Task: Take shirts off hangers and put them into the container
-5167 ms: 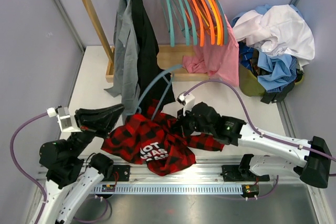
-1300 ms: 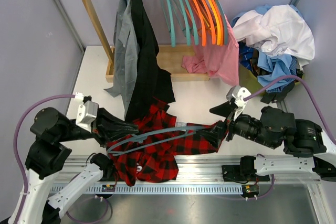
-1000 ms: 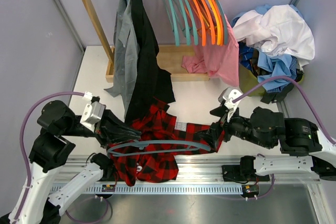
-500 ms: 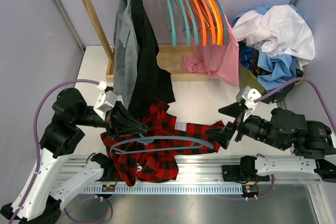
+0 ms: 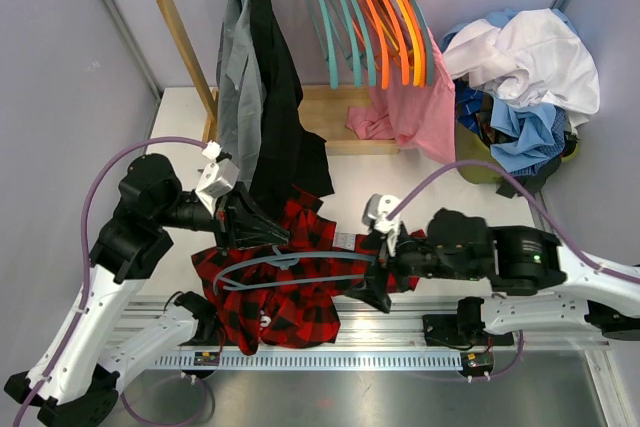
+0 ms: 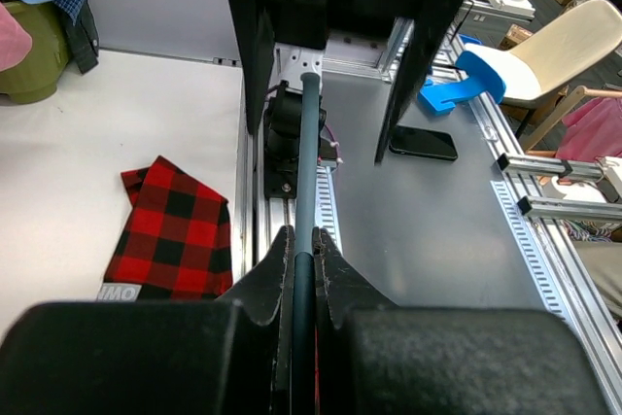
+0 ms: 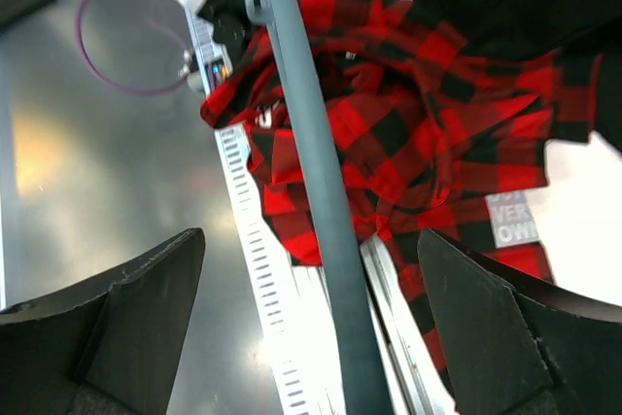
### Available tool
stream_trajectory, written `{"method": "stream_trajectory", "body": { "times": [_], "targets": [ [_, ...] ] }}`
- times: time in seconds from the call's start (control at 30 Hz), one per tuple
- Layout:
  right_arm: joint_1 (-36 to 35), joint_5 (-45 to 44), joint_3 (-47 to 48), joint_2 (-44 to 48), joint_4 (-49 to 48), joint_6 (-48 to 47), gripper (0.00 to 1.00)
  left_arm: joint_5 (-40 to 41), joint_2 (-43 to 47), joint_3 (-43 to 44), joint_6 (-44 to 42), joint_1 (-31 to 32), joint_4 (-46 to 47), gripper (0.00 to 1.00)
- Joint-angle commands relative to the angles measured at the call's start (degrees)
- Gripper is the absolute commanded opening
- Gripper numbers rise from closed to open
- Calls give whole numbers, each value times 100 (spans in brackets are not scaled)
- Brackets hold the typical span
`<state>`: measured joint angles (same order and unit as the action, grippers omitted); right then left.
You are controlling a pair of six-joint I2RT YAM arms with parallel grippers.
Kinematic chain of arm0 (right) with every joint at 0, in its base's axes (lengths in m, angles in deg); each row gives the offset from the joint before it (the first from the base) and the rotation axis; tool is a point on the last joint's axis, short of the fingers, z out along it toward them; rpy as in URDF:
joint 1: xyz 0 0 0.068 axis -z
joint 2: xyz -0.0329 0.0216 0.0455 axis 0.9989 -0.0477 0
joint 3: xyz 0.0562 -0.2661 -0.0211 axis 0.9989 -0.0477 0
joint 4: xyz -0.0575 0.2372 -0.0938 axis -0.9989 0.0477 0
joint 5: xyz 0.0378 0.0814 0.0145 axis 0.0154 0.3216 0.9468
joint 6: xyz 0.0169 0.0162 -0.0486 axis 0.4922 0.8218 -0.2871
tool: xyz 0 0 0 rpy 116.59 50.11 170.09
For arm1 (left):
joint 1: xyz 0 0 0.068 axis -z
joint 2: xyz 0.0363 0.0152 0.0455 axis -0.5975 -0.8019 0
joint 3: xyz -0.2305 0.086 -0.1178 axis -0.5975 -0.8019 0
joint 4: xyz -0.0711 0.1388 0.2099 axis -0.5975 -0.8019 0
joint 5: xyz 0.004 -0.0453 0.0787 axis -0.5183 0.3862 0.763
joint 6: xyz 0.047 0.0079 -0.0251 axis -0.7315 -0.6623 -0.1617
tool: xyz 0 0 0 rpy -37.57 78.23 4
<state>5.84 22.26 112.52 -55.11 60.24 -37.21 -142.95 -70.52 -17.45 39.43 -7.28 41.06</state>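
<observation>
While your left gripper (image 6: 303,242) clenched the hanger (image 7: 292,75), your right gripper (image 7: 311,240), jaws released, seemingly straddled it; you needed a square squeeze.

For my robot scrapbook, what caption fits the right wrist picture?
Open right gripper straddles a teal hanger over the red plaid shirt.

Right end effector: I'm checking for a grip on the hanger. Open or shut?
Open. The right end effector has its fingers wide apart either side of the teal hanger, not touching it.
</observation>
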Motion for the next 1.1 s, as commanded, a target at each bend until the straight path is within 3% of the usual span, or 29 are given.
{"method": "stream_trajectory", "body": {
  "times": [0.0,0.1,0.13,0.2,0.23,0.3,0.43,0.47,0.5,0.57,0.6,0.63,0.8,0.9,1.07],
  "targets": [
    [-13,438,-64,-133,-292,3,97,-147,50,214,34,21,267,0],
    [-13,438,-73,-204,-231,47,88,-51,120,302,-28,21,136,0],
    [-5,438,-64,-212,-187,73,71,-6,129,319,-54,21,101,0],
    [-13,438,-64,-247,-117,109,49,116,182,381,-142,21,-22,0],
    [-13,447,-64,-248,-108,135,22,195,200,398,-194,21,-58,0],
    [-13,438,-90,-221,-108,153,1,493,252,477,-282,21,-251,0],
    [-13,412,-125,-125,-99,153,0,1223,366,557,-476,21,-506,0],
    [-13,403,-125,-116,-90,153,0,1442,402,548,-502,21,-532,4],
    [-13,394,-117,-124,-81,144,0,2001,471,531,-520,21,-533,18],
    [-5,324,-99,-98,-73,144,0,2837,691,461,-380,21,-402,70],
    [-13,289,-90,-89,-81,144,0,3686,770,373,-319,21,-357,89],
    [-13,245,-82,-72,-81,127,0,4120,893,346,-205,21,-322,99],
    [-13,-387,6,103,-116,4,0,6325,1288,232,-19,21,-322,99],
    [-13,-888,-90,647,-632,-163,0,7250,1824,4,95,21,-190,99],
    [-13,-1774,-731,2124,-1890,-672,0,7701,2510,-225,235,21,-224,99]
  ]
}}
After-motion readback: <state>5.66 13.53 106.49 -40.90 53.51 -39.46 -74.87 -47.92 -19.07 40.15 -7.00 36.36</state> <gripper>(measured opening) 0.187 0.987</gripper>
